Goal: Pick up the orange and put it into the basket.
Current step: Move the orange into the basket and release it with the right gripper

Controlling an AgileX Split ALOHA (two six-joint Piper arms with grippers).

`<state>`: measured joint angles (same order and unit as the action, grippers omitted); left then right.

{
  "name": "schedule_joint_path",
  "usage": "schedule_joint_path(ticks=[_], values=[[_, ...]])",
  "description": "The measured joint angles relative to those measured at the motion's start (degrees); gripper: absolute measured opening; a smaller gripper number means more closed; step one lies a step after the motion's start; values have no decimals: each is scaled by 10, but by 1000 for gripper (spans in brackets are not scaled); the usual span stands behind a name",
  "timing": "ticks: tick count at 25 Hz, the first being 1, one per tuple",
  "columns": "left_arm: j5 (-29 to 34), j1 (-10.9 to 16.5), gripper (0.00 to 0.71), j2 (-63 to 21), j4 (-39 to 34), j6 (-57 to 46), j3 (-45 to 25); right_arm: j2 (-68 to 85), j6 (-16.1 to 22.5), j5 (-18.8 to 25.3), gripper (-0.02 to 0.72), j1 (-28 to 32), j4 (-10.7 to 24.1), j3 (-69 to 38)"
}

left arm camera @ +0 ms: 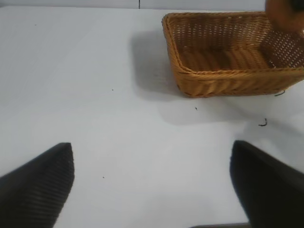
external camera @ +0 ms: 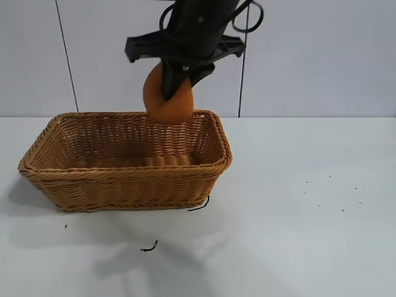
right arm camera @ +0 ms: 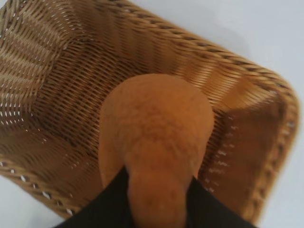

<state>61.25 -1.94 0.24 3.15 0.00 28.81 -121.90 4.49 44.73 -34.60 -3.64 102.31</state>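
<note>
The tan woven basket (external camera: 124, 176) stands on the white table at the left of the exterior view. My right gripper (external camera: 176, 80) hangs over the basket's far right part, shut on the orange (external camera: 168, 99), which is held just above the rim. In the right wrist view the orange (right arm camera: 156, 128) sits squeezed between the black fingers (right arm camera: 107, 204) with the basket's inside (right arm camera: 57, 85) below it. My left gripper (left arm camera: 152, 185) is open and empty over bare table, away from the basket (left arm camera: 228, 71). The orange's edge (left arm camera: 285, 14) shows there at the corner.
Small dark scraps lie on the white table in front of the basket (external camera: 148, 247) and by its front right corner (external camera: 199, 205). A grey panelled wall stands behind the table.
</note>
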Motion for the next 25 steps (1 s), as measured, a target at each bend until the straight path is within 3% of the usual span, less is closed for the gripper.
schedule_joint_path(ticks=[3, 7, 9, 11, 15, 17, 21, 25], values=[[0, 0, 639, 0, 0, 0, 0, -35, 6, -28, 130, -1, -4, 0], [1, 0, 639, 0, 0, 0, 0, -66, 3, -33, 135, -1, -7, 0], [1, 0, 639, 0, 0, 0, 0, -71, 1, -33, 174, -1, -7, 0], [1, 0, 639, 0, 0, 0, 0, -71, 1, -33, 263, -1, -8, 0], [1, 0, 639, 0, 0, 0, 0, -70, -10, -31, 521, -1, -9, 1], [1, 0, 639, 0, 0, 0, 0, -69, -12, -16, 566, -1, -10, 5], [1, 0, 639, 0, 0, 0, 0, -67, -12, 39, 584, -1, -6, 53], [1, 0, 639, 0, 0, 0, 0, -67, 8, 103, 586, 4, 28, 137]])
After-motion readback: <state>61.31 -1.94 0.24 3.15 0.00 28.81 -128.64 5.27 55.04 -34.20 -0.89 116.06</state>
